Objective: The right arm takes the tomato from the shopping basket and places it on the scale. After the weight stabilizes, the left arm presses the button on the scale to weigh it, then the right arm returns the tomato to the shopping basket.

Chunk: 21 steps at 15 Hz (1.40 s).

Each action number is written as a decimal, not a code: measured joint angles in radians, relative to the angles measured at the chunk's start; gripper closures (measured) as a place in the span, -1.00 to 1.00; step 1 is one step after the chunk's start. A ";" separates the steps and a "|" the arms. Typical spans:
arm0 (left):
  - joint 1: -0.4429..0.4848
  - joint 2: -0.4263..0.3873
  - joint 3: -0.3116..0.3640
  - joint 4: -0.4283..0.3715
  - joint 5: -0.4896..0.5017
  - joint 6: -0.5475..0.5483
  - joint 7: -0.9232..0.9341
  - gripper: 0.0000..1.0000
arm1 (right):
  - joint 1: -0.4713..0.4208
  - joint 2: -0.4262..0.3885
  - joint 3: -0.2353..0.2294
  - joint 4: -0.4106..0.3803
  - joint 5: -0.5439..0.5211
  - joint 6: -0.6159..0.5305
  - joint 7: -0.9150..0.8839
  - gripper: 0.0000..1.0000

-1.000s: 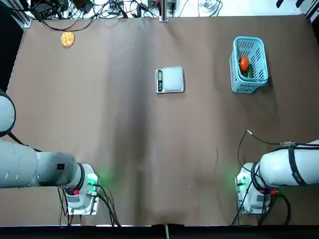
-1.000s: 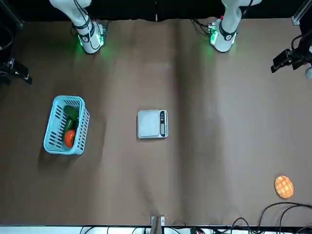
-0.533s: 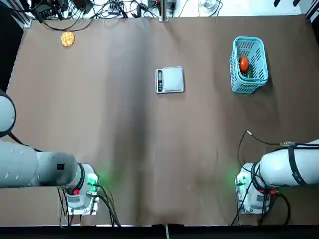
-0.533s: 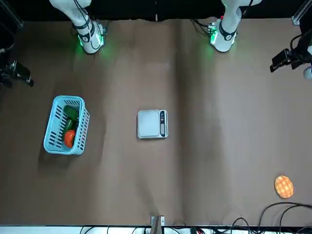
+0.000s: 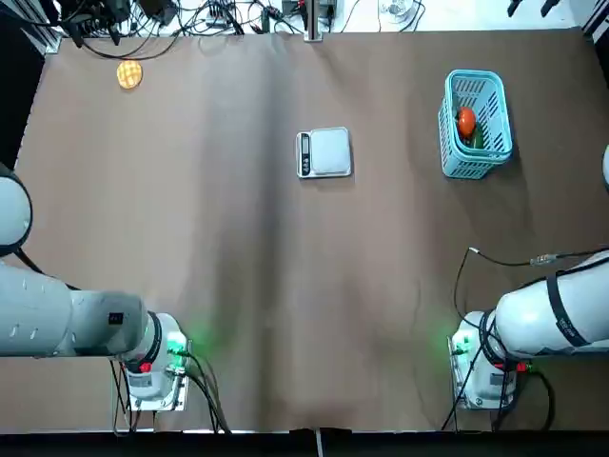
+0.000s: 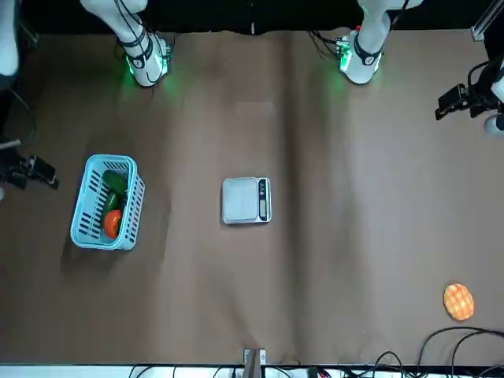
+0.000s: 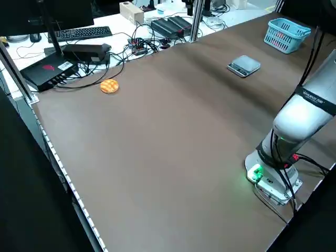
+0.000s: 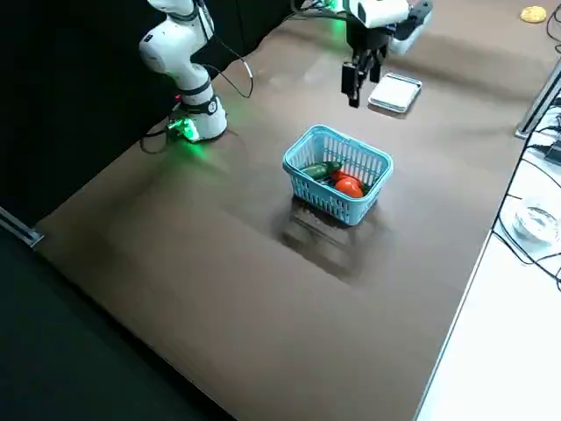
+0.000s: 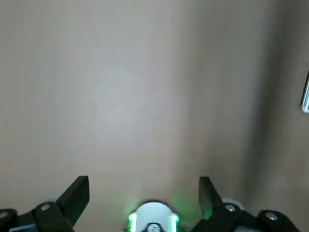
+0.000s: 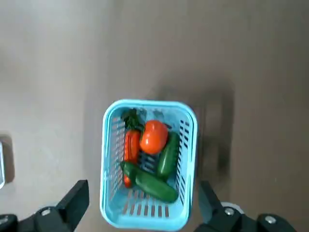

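The tomato (image 10: 153, 137) sat in the shopping basket (image 10: 112, 193), tucked beside a green vegetable (image 10: 155, 185) and a slim red one (image 10: 131, 146). The right gripper (image 10: 144, 203) hung high above the basket, jaws spread wide, holding nothing. The scale (image 5: 324, 152) sat bare mid-table, well apart from the basket, display strip on its left edge in the top view. The left gripper (image 9: 144, 193) hovered over bare table, wide open and empty too. A waffle-like disc (image 5: 129, 73) lay off in the far corner.
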State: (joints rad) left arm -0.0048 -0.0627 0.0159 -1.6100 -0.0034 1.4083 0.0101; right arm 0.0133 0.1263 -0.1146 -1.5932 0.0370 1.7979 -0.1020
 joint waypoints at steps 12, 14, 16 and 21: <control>-0.034 0.110 -0.050 -0.002 0.042 0.057 0.591 -1.00 | 0.011 0.041 0.005 -0.419 0.000 0.431 0.000 -0.96; -0.034 0.110 -0.062 -0.001 0.043 0.065 0.672 -1.00 | 0.015 0.074 0.007 -0.432 0.000 0.460 0.000 -0.94; -0.034 0.111 -0.076 -0.002 0.042 0.089 0.761 -1.00 | 0.021 0.106 0.008 -0.434 0.001 0.481 0.037 -0.95; -0.035 0.122 -0.089 -0.002 0.043 0.111 1.024 -1.00 | 0.040 0.152 0.008 -0.435 0.001 0.495 0.215 -0.96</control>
State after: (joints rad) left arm -0.0394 0.0592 -0.0728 -1.6115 0.0391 1.5189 1.0336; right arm 0.0535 0.2781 -0.1067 -2.0278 0.0375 2.2932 0.1130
